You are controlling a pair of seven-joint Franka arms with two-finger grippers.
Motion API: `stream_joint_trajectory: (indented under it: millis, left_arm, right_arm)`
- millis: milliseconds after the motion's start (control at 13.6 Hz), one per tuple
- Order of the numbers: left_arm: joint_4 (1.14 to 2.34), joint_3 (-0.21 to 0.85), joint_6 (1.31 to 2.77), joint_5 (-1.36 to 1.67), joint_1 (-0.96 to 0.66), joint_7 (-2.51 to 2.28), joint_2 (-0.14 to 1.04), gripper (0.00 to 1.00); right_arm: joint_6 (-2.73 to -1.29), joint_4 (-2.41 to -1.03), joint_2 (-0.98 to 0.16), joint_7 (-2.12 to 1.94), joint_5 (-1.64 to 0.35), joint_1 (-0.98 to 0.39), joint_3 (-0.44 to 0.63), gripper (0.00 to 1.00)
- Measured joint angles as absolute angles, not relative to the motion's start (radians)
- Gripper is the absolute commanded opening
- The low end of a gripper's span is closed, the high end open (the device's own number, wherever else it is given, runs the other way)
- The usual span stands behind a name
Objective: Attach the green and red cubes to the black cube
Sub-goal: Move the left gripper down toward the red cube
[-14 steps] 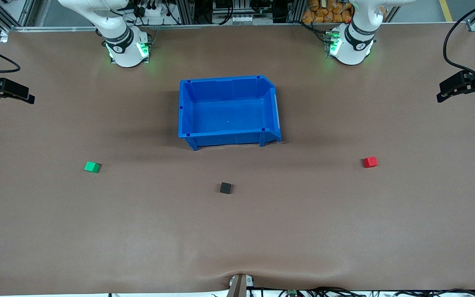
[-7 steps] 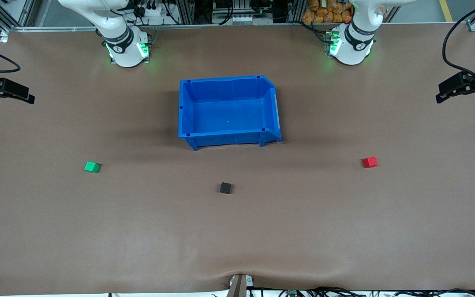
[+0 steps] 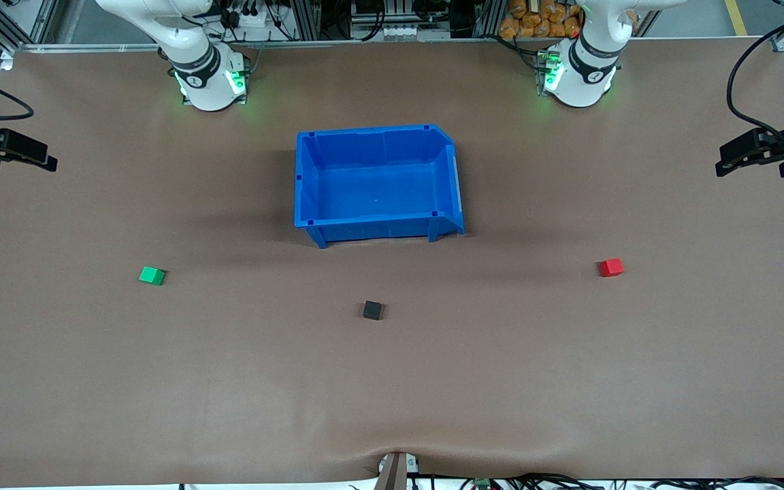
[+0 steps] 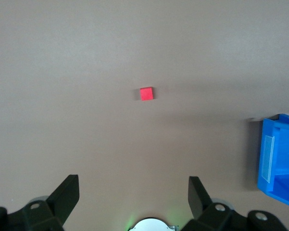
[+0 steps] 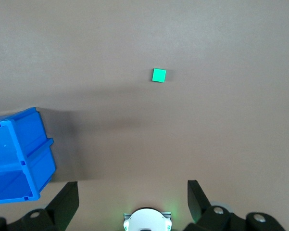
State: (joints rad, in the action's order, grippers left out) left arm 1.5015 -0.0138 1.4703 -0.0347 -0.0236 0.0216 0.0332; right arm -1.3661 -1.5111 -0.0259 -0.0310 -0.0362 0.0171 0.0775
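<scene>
Red cube (image 3: pixel 611 267) lies at my left gripper's (image 4: pixel 133 193) twelve o'clock, green cube (image 3: pixel 152 275) likewise under the right gripper (image 5: pixel 132 193); both jaws wide, empty.

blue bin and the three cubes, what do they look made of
Blue bin: likely moulded plastic, with ribbed walls, a slight sheen and a clear label strip. Green cube, red cube and black cube: solid-coloured, matte, sharp-edged; maybe plastic or painted wood, can't tell which.
</scene>
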Motion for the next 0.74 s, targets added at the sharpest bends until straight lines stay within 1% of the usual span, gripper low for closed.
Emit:
stream_joint_trajectory:
  millis: [368,589,736]
  left_arm:
    - [1.501,-0.014,1.470,-0.035,-0.023,0.023,0.048,1.00]
    - [1.501,-0.015,1.481,-0.035,-0.022,0.022,0.088,1.00]
    - [1.501,-0.015,1.513,-0.035,-0.022,0.021,0.123,1.00]
  right_arm:
    - [-1.366,-1.511,-0.034,-0.031,-0.037,0.017,0.075,1.00]
    - [-1.366,-1.511,-0.039,-0.031,-0.037,0.017,0.075,1.00]
    - [-1.366,-1.511,-0.039,-0.031,-0.037,0.017,0.076,1.00]
